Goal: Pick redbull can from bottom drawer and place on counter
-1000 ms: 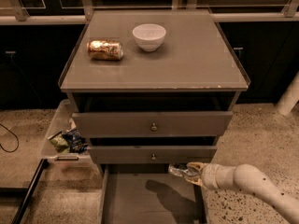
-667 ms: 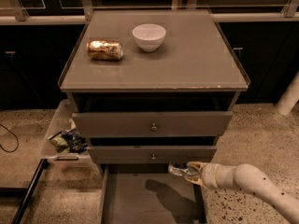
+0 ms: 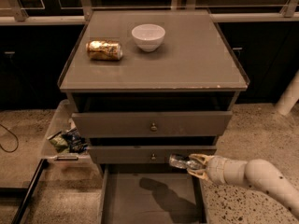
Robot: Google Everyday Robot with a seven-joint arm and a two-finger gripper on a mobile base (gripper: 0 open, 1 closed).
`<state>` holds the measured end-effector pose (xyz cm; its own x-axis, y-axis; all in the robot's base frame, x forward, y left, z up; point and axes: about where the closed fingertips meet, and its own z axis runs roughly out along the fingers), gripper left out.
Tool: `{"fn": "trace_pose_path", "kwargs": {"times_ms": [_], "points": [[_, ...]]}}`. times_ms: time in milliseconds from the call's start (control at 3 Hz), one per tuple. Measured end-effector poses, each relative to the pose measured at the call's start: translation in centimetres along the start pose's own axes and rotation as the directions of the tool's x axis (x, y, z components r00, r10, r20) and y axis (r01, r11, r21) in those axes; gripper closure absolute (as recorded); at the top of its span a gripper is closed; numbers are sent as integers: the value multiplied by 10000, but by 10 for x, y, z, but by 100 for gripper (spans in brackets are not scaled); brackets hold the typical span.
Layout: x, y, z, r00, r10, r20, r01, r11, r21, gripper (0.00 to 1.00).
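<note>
The bottom drawer (image 3: 149, 197) is pulled open, and its flat floor is bare with an arm shadow on it. My gripper (image 3: 195, 165) is above the drawer's right side, in front of the middle drawer, reaching in from the right. It is shut on the redbull can (image 3: 179, 162), a small slim silver can held on its side and pointing left. The counter (image 3: 191, 64) is the glossy cabinet top above.
A gold can (image 3: 103, 50) lies on its side on the counter's left, and a white bowl (image 3: 148, 36) stands near the back middle. The two upper drawers (image 3: 152, 123) are slightly open. A clear bin with wrappers (image 3: 65, 139) sits on the floor at the left. A white post (image 3: 289, 97) stands at the right.
My gripper with the can has risen slightly above the bottom drawer. Nothing else has moved.
</note>
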<state>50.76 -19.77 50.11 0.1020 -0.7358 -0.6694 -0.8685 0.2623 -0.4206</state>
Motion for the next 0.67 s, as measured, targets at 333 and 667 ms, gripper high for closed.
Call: {"fn": "trace_pose_path", "kwargs": {"times_ms": [333, 667], "points": [[-44, -34, -56, 9934, -1128, -231, 1132, 9934, 167, 100], [-76, -66, -115, 9760, -1908, -1048, 1909, 9816, -88, 100]]}}
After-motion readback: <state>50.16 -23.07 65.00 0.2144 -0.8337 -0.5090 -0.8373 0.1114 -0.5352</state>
